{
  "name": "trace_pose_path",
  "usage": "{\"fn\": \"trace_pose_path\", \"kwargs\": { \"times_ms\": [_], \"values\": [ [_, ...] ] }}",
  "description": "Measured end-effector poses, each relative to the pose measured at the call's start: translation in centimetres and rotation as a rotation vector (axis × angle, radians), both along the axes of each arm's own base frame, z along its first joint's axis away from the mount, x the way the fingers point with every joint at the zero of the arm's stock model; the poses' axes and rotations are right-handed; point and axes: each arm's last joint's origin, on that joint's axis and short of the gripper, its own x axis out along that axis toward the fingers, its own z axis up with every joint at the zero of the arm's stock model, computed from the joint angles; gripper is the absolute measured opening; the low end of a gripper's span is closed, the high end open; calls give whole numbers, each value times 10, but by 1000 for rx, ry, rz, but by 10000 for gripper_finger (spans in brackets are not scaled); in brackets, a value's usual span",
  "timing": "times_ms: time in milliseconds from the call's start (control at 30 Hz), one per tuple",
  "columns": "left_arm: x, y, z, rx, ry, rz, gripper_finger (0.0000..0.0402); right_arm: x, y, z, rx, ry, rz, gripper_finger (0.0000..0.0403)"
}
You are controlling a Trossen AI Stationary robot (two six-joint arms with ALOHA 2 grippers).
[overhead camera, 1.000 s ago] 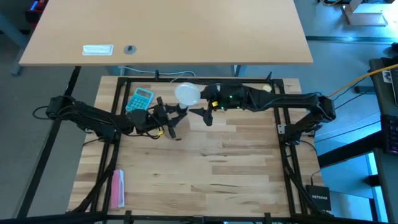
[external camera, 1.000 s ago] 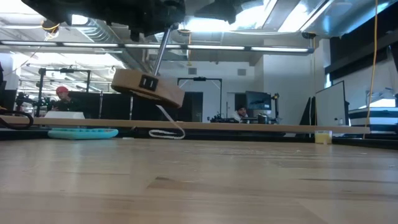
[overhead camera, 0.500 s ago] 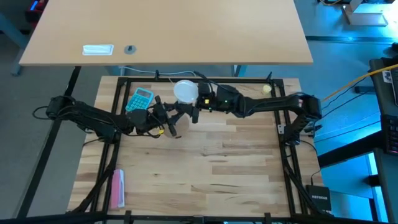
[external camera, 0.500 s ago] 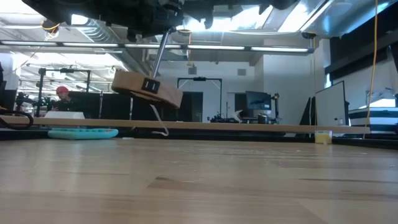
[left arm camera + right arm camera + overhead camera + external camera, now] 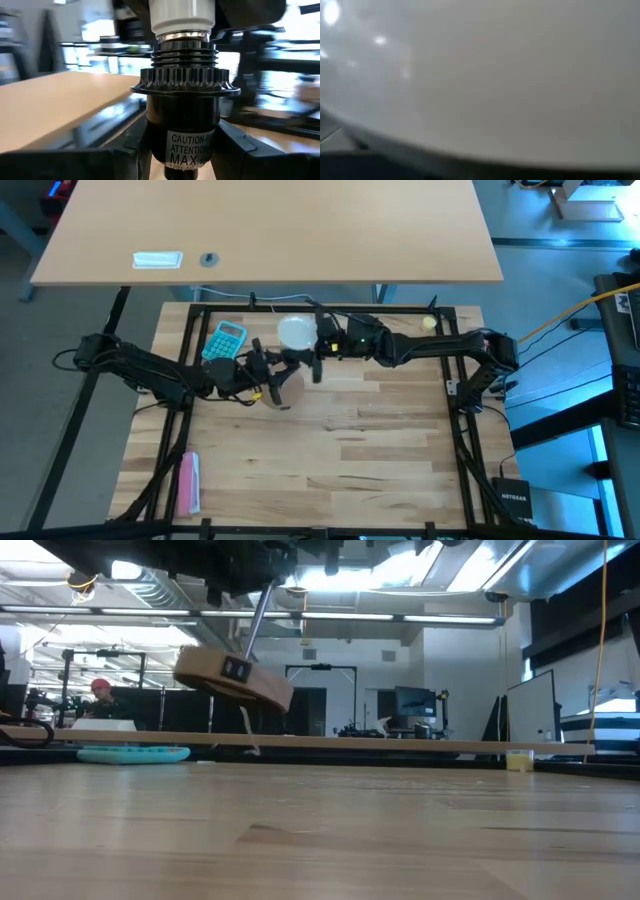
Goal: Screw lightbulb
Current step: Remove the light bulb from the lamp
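The white lightbulb [image 5: 296, 332] sits with its silvery base [image 5: 181, 35] in the black socket [image 5: 184, 100] of a round wooden disc [image 5: 235, 678]. The disc is held tilted above the table's far middle. My left gripper [image 5: 272, 375] comes in from the table's left and is shut on the socket. My right gripper [image 5: 312, 348] reaches in from the right and is shut at the bulb. The bulb's white dome [image 5: 485, 75] fills the right wrist view. A thin cord [image 5: 245, 730] hangs from under the disc. My left gripper pinches the socket's lower black body [image 5: 150, 145], below its ribbed collar, between the two fingers [image 5: 235, 147], one on each side. Socket and disc are lifted clear of the table and tilted. My right gripper is on the bulb's dome [image 5: 303, 338], coming level from the table's right. The bulb hides the place of contact.
A teal calculator [image 5: 226, 340] lies at the far left, beside the left arm. A small yellowish block or roll sits at the far right. A pink object [image 5: 189, 480] lies at the near left edge. Bare wood stretches across the table's middle and near side.
My right gripper has moved toward the table's left, up against the bulb, and has shut there. The disc has shifted slightly leftward in the low view. The cord's loop, which lay on the table, has been drawn up and now hangs.
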Motion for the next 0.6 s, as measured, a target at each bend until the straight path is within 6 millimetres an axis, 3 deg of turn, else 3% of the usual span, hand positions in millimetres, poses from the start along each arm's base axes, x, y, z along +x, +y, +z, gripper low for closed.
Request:
{"fn": "trace_pose_path", "kwargs": {
  "times_ms": [267,333,433,600],
  "values": [
    [-1,-19,4,-88,-36,-662,134,-5,21,14,-71,-48,629,151],
    [-2,-22,6,-110,-51,-754,134,-5,27,15,-106,-67,692,151],
    [-2,-21,8,-114,-61,-755,134,-4,33,15,-151,-83,668,151],
    [-1,-18,5,-71,-41,-630,134,-12,28,19,-104,-14,607,151]
  ]
}}
